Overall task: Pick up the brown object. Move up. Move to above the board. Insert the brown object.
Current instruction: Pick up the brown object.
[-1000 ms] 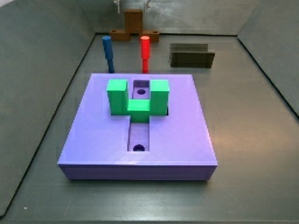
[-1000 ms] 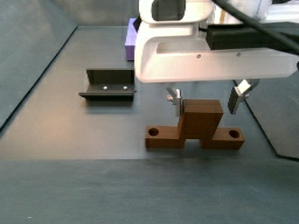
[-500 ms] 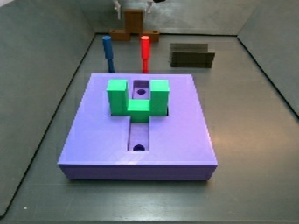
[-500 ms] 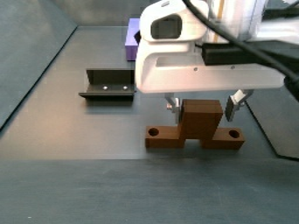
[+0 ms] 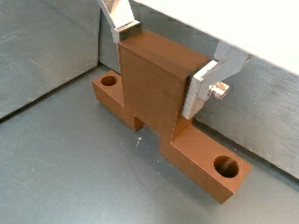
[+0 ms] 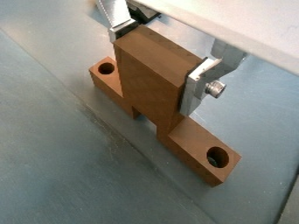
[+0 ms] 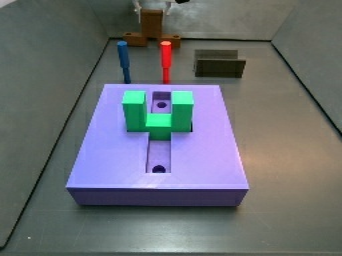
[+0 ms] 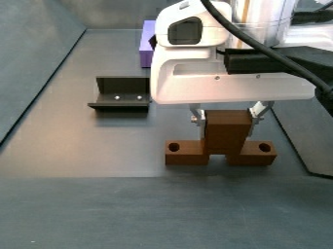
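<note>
Gripper (image 8: 227, 114) has closed in on brown object (image 8: 221, 142); contact seemingly wrist-visible.

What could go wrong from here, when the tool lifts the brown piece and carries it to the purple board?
1. The tool grips only the upright block of the brown T-shaped piece; its long drilled base bar could tilt or slip in the lift.
2. The green U-shaped block stands over the groove of the purple rectangular board; a slight misalignment could jam the insertion.
3. The red peg and blue peg stand near the path.
</note>
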Robot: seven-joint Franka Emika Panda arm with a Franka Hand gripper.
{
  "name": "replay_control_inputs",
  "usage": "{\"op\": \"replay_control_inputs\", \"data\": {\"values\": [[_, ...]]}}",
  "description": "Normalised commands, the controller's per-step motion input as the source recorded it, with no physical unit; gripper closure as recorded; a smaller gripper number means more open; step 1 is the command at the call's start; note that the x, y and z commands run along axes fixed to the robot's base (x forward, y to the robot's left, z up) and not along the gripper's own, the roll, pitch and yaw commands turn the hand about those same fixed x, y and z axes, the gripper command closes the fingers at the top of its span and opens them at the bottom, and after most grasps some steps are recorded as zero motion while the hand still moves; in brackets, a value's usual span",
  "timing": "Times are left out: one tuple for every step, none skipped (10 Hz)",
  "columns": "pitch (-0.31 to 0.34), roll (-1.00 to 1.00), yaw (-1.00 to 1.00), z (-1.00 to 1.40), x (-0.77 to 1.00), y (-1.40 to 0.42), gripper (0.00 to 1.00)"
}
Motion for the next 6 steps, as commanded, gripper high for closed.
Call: {"op": "replay_control_inputs", "data": {"values": [[0.000,0.00,0.00,0.00,0.00,0.00,1.00],[0.000,0.00,0.00,0.00,0.00,0.00,1.00],[0.000,0.00,0.00,0.00,0.00,0.00,1.00],[0.000,0.00,0.00,0.00,0.00,0.00,1.00],[0.000,0.00,0.00,0.00,0.00,0.00,1.00],[0.000,0.00,0.00,0.00,0.00,0.00,1.00]]}}
